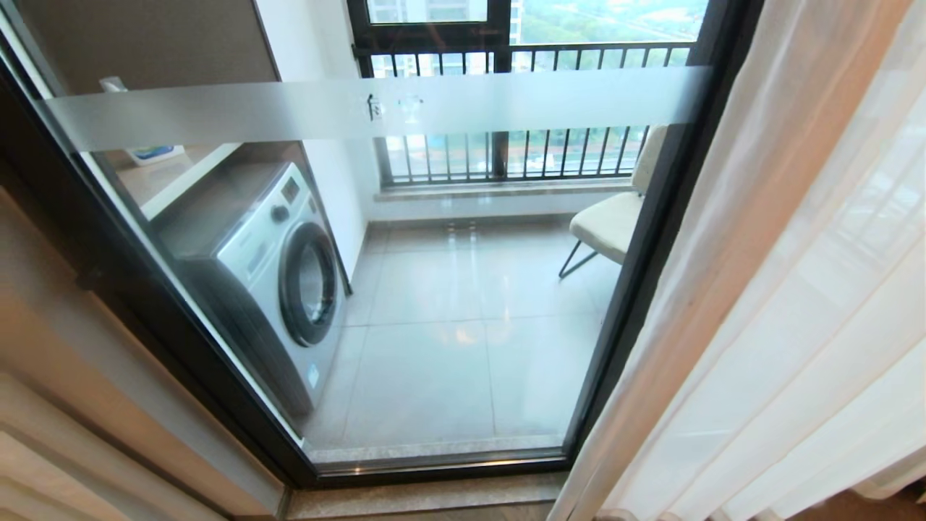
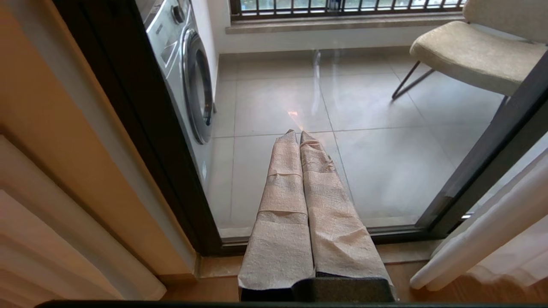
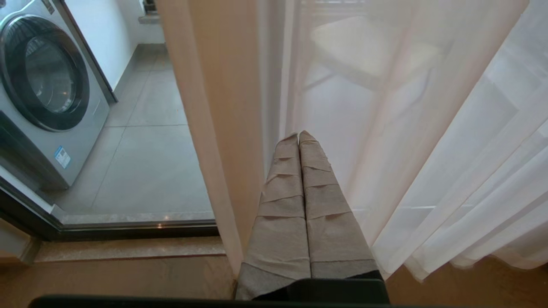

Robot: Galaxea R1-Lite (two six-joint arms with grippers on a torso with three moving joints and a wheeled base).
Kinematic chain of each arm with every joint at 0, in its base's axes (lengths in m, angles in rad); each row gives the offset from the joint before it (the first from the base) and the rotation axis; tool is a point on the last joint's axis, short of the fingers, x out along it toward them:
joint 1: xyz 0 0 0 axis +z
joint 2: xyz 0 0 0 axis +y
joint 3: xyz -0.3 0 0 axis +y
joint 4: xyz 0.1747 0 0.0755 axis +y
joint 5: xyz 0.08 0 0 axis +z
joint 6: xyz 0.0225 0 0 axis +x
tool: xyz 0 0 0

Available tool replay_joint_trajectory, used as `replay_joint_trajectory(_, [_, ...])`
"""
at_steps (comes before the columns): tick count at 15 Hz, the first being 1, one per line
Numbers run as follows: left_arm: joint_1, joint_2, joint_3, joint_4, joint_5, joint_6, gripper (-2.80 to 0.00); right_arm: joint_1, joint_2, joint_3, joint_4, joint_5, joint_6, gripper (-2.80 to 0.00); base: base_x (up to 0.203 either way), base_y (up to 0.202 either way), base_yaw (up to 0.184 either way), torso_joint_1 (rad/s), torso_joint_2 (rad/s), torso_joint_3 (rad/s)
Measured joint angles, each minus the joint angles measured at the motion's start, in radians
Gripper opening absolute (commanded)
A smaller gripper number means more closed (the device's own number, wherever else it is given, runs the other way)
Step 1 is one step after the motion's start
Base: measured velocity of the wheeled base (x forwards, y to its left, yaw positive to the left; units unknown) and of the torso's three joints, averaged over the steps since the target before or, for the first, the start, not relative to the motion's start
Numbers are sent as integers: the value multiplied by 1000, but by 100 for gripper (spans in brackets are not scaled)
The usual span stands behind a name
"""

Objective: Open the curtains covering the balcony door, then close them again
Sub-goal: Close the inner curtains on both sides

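Observation:
The balcony door (image 1: 651, 253) shows a bare glass panel in a dark frame, crossed by a frosted band (image 1: 362, 105). The curtains are drawn apart: a sheer white layer (image 1: 781, 289) hangs at the right and beige pleated folds (image 1: 43, 449) at the lower left. Neither arm appears in the head view. My left gripper (image 2: 298, 133) is shut and empty, its tape-wrapped fingers pointing at the glass. My right gripper (image 3: 298, 134) is also shut and empty, just in front of the sheer curtain (image 3: 428, 149), near its hanging edge (image 3: 214, 128).
Behind the glass stand a washing machine (image 1: 282, 275) on the left and a cream chair (image 1: 611, 221) on the right, before a railed window (image 1: 521, 152). A stone sill (image 1: 427, 496) runs along the door's bottom track, with wooden floor on my side.

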Motion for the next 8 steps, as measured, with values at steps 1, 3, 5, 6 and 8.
replay_joint_trajectory(1, [0,0,0,0,0,-1,-280,0,0,0,0,0,0,-280,0,185,1,6,5,2])
replay_joint_trajectory(3, [0,0,0,0,0,-1,-280,1,0,0,0,0,0,-280,0,190,1,2,3,2])
replay_joint_trajectory(5, [0,0,0,0,0,-1,-280,1,0,0,0,0,0,-280,0,192,1,2,4,2])
replay_joint_trajectory(6, [0,0,0,0,0,-1,-280,1,0,0,0,-1,0,-280,0,194,0,3,-2,6])
replay_joint_trajectory(8, [0,0,0,0,0,-1,-280,1,0,0,0,0,0,-280,0,189,1,2,3,2])
